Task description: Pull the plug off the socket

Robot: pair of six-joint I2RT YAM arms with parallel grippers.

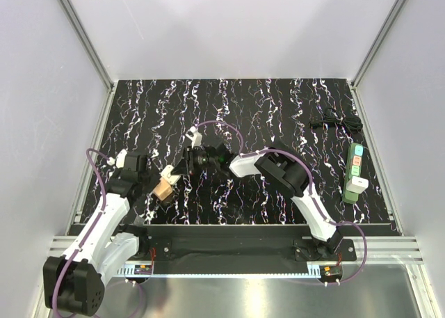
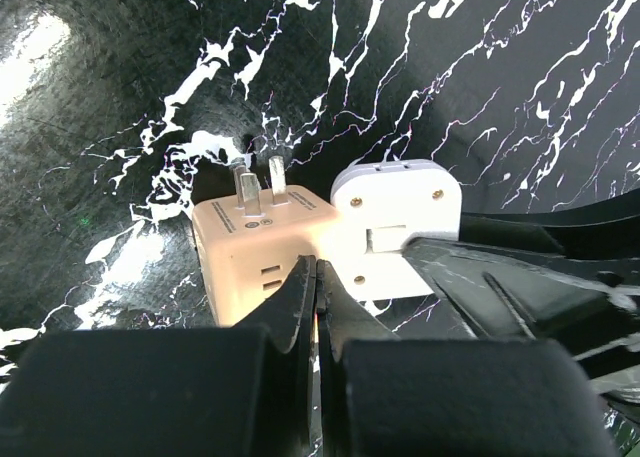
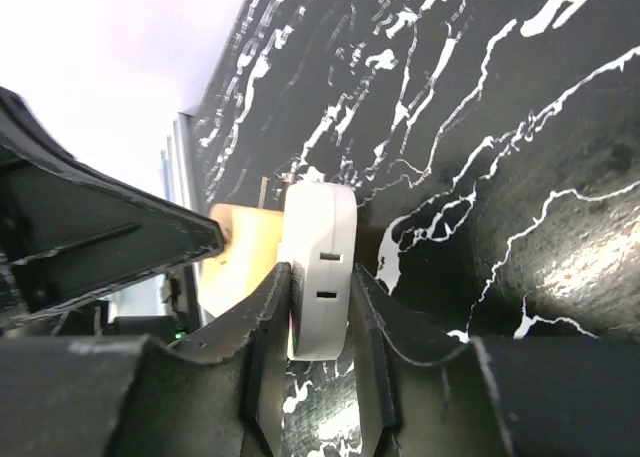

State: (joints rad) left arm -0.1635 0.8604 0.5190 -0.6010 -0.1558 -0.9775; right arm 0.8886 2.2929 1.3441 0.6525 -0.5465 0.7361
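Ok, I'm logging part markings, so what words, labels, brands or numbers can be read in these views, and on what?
No text can be read in any view.
beige adapter: rows of fine print beside its prongs, too small and blurred to read.
white plug: no writing visible.
green power strip: coloured patches only, too small to show any text.

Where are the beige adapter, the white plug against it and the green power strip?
beige adapter [image 2: 235, 267], left wrist view, front face
white plug [image 3: 320, 227], right wrist view, slotted edge
green power strip [image 1: 354, 170], top view, middle
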